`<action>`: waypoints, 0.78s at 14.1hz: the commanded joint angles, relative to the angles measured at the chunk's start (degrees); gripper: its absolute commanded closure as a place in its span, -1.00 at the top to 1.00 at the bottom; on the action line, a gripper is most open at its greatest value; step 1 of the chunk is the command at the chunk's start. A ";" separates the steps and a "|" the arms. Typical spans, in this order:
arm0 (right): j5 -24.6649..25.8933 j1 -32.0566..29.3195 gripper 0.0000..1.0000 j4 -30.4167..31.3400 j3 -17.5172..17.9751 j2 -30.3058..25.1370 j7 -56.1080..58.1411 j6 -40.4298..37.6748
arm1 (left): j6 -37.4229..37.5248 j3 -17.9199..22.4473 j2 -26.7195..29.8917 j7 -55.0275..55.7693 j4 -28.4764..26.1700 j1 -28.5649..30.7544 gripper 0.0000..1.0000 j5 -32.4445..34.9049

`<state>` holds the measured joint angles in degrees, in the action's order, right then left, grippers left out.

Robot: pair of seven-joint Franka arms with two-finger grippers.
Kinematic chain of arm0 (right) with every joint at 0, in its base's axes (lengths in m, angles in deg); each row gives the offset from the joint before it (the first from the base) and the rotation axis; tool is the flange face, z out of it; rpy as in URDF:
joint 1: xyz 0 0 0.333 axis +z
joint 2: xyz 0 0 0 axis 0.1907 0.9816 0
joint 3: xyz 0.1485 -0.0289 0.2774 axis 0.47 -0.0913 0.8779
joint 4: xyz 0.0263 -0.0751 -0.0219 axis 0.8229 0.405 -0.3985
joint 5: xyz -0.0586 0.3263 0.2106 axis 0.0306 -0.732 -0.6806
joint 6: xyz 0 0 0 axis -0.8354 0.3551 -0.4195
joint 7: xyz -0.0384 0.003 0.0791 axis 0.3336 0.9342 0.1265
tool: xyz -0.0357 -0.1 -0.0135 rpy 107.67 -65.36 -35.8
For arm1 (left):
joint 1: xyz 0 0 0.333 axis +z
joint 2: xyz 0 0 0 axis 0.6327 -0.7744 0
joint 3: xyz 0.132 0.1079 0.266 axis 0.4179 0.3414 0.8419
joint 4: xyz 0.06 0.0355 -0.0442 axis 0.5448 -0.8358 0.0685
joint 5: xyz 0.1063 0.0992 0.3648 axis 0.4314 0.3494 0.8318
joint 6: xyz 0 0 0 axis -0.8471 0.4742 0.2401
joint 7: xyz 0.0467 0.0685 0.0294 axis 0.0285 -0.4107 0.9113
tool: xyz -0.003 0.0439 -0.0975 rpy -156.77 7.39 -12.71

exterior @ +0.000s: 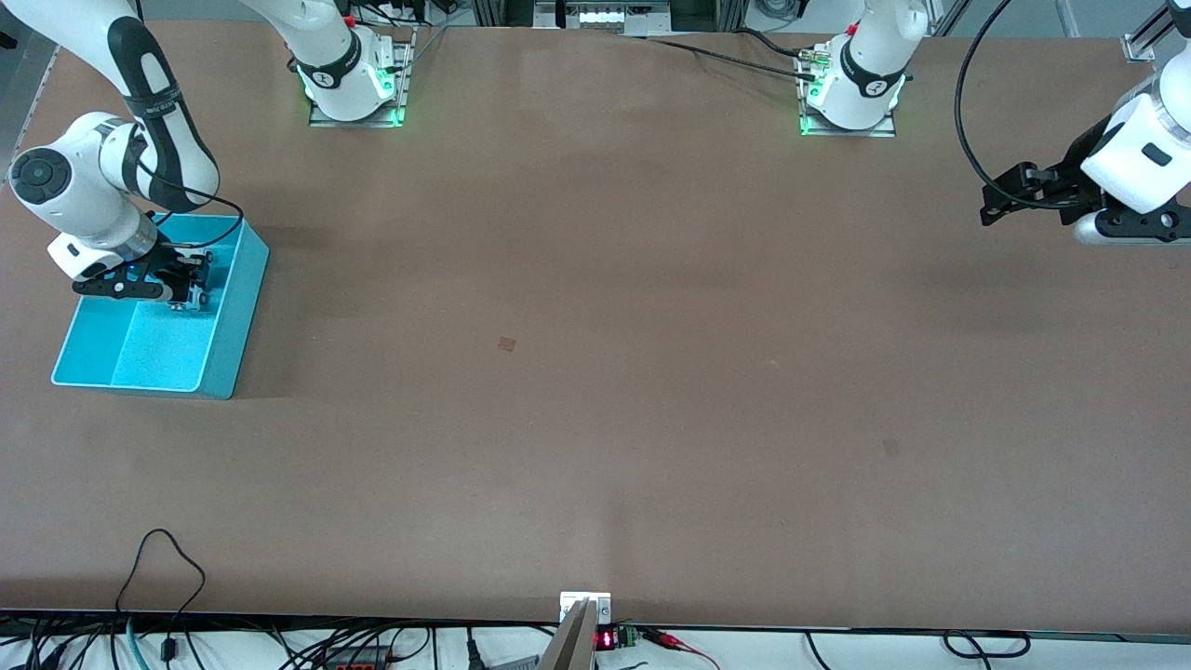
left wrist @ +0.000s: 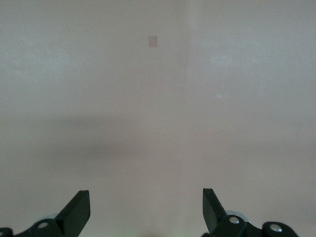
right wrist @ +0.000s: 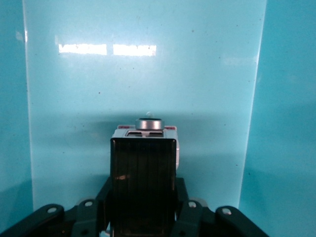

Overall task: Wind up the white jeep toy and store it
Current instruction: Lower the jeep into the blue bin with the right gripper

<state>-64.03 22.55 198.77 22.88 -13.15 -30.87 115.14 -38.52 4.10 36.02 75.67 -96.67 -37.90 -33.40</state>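
Right wrist view: we see the right gripper clamped on the small white jeep toy, long axis pointing away, inside the cyan plastic bin at left in the front view. The left gripper waits, spread wide and holding nothing, at upper right.

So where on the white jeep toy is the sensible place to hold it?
Across its two flanks, from above its black roof, as the right end effector appears to hold the white jeep toy inside the cyan bin: the body is narrow and boxy, with flat parallel sides.

White arms, black joints, cables
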 commanded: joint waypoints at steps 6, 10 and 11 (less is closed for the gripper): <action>-0.51 0.31 1.00 -0.28 1.81 -4.38 0.17 0.30 | 0.84 -0.23 0.59 -0.35 0.27 0.23 1.00 -0.73; -0.51 2.59 1.00 -2.82 2.07 -9.04 0.44 -4.78 | 0.84 -0.23 0.59 -0.35 0.27 0.23 1.00 -0.73; -0.51 3.47 1.00 -4.31 2.16 -9.92 0.44 -7.23 | 0.84 -0.23 0.59 -0.35 0.27 0.23 1.00 -0.73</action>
<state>-64.04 24.49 196.07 24.88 -19.77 -30.81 112.39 -38.52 4.09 36.02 75.67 -96.67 -37.91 -33.40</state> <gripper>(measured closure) 0.000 0.000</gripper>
